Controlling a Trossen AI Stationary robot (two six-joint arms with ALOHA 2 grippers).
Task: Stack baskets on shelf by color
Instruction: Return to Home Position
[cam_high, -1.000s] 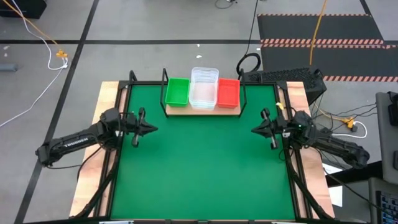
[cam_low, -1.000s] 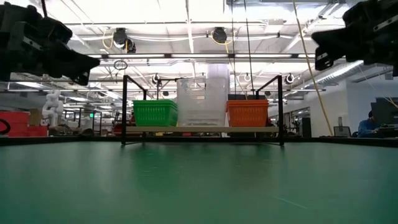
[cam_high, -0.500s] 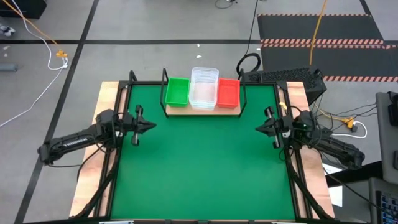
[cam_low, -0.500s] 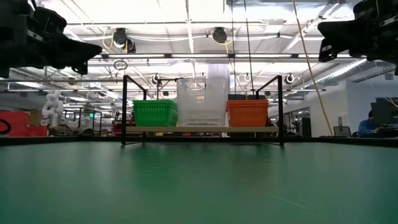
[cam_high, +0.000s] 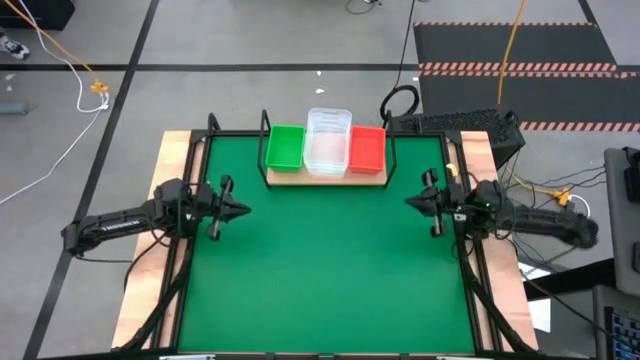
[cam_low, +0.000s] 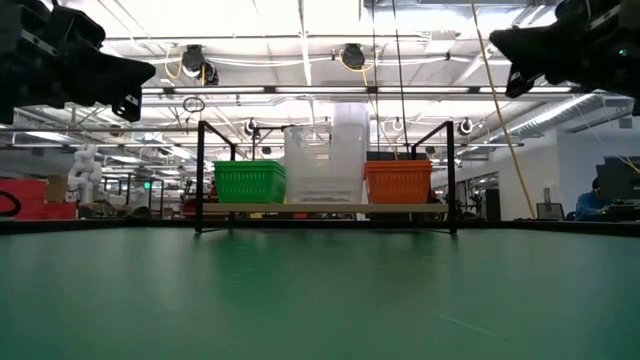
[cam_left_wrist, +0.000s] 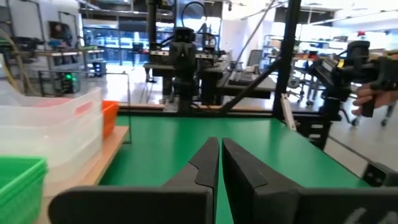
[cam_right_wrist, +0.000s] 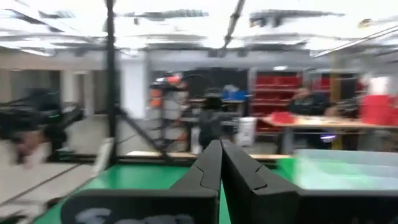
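Note:
The shelf (cam_high: 325, 177), a wooden board in a black wire frame, stands at the table's far middle. On it sit green baskets (cam_high: 285, 146) at the left, clear baskets (cam_high: 328, 140) in the middle and red baskets (cam_high: 367, 147) at the right. In the low view the clear stack (cam_low: 325, 165) stands taller than the green (cam_low: 249, 182) and red (cam_low: 398, 181) ones. My left gripper (cam_high: 247, 210) hovers shut by the table's left edge, pointing right. My right gripper (cam_high: 407, 203) hovers shut by the right edge, pointing left. Both hold nothing and are well clear of the shelf.
The green mat (cam_high: 320, 270) lies bare between the two grippers and toward the near edge. Wooden strips (cam_high: 170, 170) border it left and right. A dark keyboard (cam_high: 455, 122) lies beyond the near right corner. A person (cam_low: 598, 195) sits far off in the room.
My right gripper has tipped its fingertips upward a little and its arm has swung to lie more squarely across from the table's right side. My left arm has swung likewise by a small amount. The baskets and shelf have kept still.

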